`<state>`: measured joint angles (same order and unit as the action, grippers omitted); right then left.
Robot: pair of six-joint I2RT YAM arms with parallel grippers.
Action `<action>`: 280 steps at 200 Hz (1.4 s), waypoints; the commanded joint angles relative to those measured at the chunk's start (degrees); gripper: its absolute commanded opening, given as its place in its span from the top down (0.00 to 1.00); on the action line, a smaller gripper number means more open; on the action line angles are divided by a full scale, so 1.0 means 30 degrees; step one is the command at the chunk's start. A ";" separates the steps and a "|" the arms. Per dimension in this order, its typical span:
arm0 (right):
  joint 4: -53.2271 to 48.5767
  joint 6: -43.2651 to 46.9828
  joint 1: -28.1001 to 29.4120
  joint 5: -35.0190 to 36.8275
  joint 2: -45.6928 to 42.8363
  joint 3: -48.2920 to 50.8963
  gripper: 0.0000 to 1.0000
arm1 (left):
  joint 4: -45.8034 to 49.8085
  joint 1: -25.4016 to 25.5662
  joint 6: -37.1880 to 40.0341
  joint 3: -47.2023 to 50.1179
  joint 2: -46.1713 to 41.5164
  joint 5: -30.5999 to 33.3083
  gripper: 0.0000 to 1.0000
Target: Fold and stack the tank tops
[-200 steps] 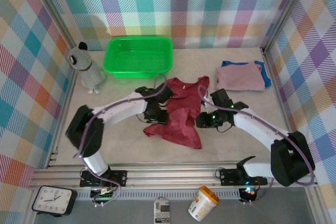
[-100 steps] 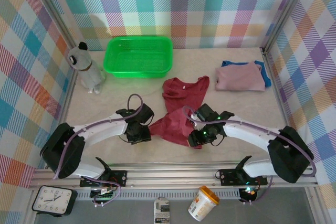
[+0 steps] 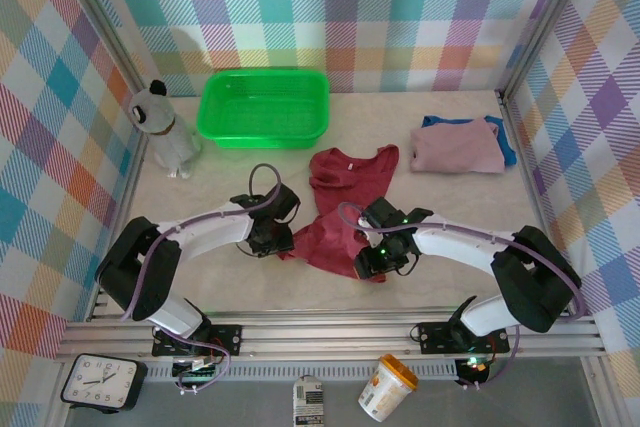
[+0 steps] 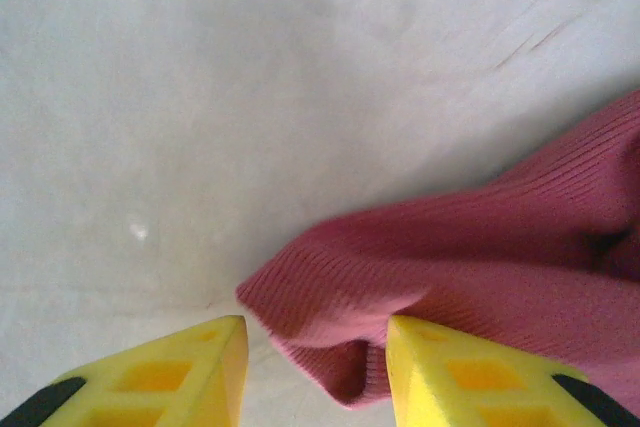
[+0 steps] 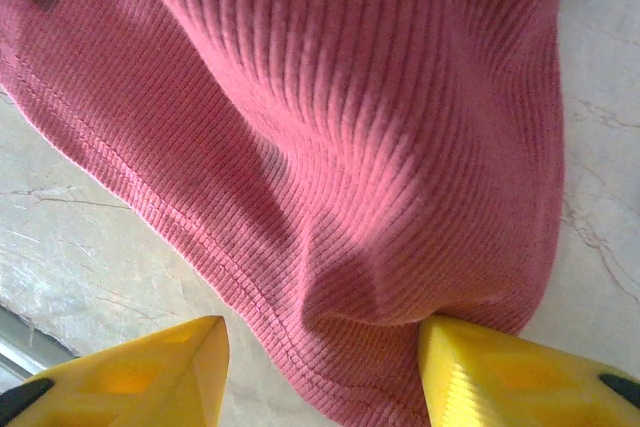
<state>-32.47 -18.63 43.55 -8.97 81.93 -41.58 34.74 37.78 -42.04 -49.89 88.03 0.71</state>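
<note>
The table [image 3: 200, 197] carries the red top [image 3: 345, 182] at its middle, far half flat and near half bunched. The basket [image 3: 264, 107] sits far left of it, and the pink top [image 3: 455, 150] lies on the blue top [image 3: 506, 145] at the far right. The left gripper [image 4: 315, 337] is at the red top's near-left corner, jaws apart with the corner lying loose between them; the right gripper [image 5: 322, 332] is at the near-right corner, jaws wide apart over the ribbed hem, one finger touching cloth, unclamped.
</note>
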 commanded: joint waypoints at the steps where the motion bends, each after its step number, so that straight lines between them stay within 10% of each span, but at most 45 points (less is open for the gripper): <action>1: -0.0306 -0.0102 0.0146 0.0177 -0.0115 -0.0408 0.46 | 0.0246 -0.0360 0.0898 -0.0506 0.0309 0.0900 0.60; 113: -0.1352 -0.0747 0.0101 0.0500 -0.1621 -0.0018 0.46 | 0.2046 -0.0611 0.0818 0.1264 -0.2525 0.0160 0.63; 280: -0.1306 -0.0873 0.0073 0.0387 -0.1329 0.0020 0.46 | 0.0926 -0.0641 0.2162 -0.1154 0.1412 -0.0073 0.66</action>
<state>-35.27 -20.58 43.59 -7.90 77.73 -41.58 37.12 36.40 -37.17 -52.03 91.15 -0.56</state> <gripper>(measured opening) 0.536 0.335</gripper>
